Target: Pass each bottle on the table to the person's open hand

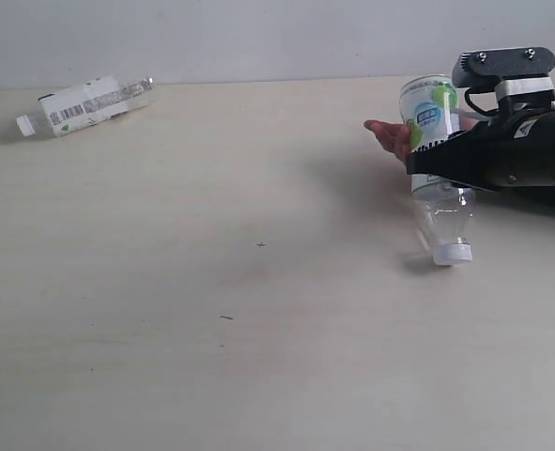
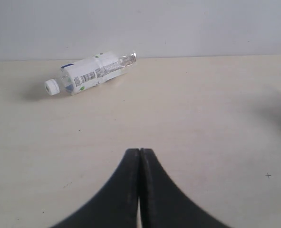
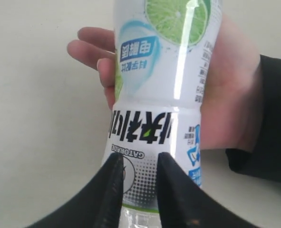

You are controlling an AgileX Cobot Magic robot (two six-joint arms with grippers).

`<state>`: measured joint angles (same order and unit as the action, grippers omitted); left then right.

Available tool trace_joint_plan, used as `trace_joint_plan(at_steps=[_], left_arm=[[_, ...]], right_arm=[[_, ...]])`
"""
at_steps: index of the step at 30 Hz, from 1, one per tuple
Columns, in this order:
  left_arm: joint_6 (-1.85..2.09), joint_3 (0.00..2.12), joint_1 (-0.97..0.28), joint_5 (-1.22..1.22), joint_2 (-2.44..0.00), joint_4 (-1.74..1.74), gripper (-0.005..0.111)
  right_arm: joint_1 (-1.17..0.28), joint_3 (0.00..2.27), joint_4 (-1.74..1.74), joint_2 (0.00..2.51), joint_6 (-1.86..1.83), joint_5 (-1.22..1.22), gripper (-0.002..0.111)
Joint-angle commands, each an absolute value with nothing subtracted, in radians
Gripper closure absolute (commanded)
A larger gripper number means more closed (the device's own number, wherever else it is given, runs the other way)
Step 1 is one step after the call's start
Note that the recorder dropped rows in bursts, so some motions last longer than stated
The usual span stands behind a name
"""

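"GATORADE" on green-white btl point(image 3: 164, 71)

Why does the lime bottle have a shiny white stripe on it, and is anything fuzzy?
Right wrist view: light glares in a bright streak down the lime bottle. Left wrist view: the left claw, so close to the camera, looks a bit soft-edged. Exterior view: the lying bottle casts a soft shadow.

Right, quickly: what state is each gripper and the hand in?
Left gripper: closed, empty.
Right gripper: opening, at the lime-label Gatorade bottle.
Person's hand: open.

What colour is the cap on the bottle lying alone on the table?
The cap is white; left wrist view shows it best.
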<state>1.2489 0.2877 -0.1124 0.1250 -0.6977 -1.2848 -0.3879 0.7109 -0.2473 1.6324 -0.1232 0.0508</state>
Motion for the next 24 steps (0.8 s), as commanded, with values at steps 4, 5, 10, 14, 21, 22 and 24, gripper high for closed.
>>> trace_joint_plan(at_steps=[4, 5, 10, 14, 21, 22, 24], left_arm=[[1.254, 0.283, -0.11, 0.127, -0.693, -1.286, 0.107], [1.254, 0.283, -0.11, 0.127, -0.693, -1.286, 0.107], [1.254, 0.283, -0.11, 0.127, -0.693, -1.286, 0.107], [1.254, 0.283, -0.11, 0.127, -0.693, -1.286, 0.107], [1.254, 0.283, -0.11, 0.127, -0.693, -1.286, 0.107], [1.254, 0.283, -0.11, 0.127, -0.693, -1.286, 0.107], [1.254, 0.283, -0.11, 0.127, -0.693, -1.286, 0.107]], right_arm=[[-0.384, 0.717, -0.256, 1.543, -0.128, 0.026, 0.06], [-0.384, 0.717, -0.256, 1.525, -0.128, 0.018, 0.058], [-0.384, 0.717, -0.261, 1.421, -0.128, -0.056, 0.055], [-0.384, 0.717, -0.32, 1.322, -0.13, -0.175, 0.055], [-0.478, 0.715, -0.323, 1.097, -0.182, -0.33, 0.059], [-0.487, 0.713, -0.323, 1.061, -0.182, -0.344, 0.062], [-0.506, 0.693, -0.343, 0.963, -0.182, -0.351, 0.074]])
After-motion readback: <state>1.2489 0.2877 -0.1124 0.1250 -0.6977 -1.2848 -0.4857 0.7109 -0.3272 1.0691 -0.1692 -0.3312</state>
